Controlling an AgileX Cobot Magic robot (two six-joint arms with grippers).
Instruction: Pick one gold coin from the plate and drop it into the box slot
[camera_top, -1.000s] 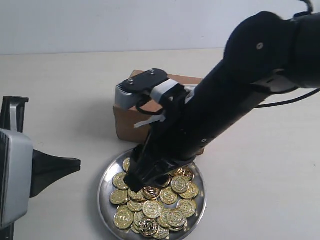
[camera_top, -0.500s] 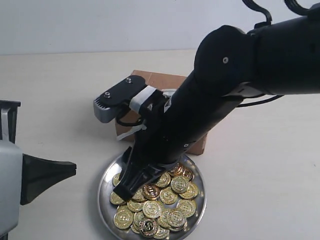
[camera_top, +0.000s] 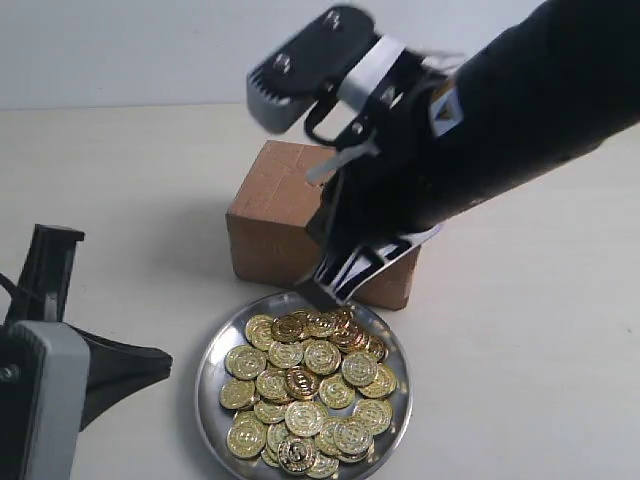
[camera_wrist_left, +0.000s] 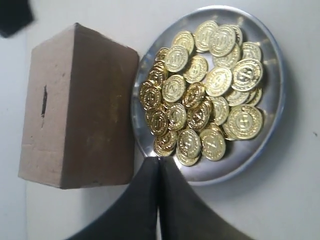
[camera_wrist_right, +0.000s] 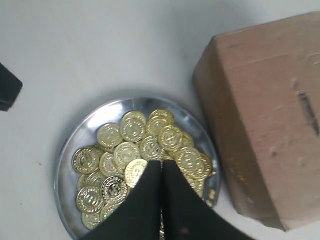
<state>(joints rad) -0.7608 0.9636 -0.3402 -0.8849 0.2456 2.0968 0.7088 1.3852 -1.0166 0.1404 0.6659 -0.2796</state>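
Right pincer (camera_top: 322, 288): clenched, tips pressed together. Cannot tell whether it grips one of coins (camera_top: 300, 385).
Position: over far rim of plate (camera_top: 203, 380), just before near face of box (camera_top: 272, 205).
Slot (camera_wrist_right: 307, 111): on box top, up and beyond pincer. Long axis parallel to plate-side box edge.
Left pincer (camera_wrist_left: 159, 162): clenched, well apart.
Judgement: right arm nearer. Coin must meet slot edgewise.

From where I stand, the right arm (camera_top: 520, 110) slants in from 2 o'clock, thick and black, with its grey wrist block (camera_top: 300, 65) up near 12. The right claw (camera_top: 328, 283) hangs in the air, pointing down toward 7 o'clock, its two fingers pressed flat together along a hairline seam. The left claw (camera_top: 150, 358) sits low at 8 o'clock, pointing toward 3, likewise closed tight.
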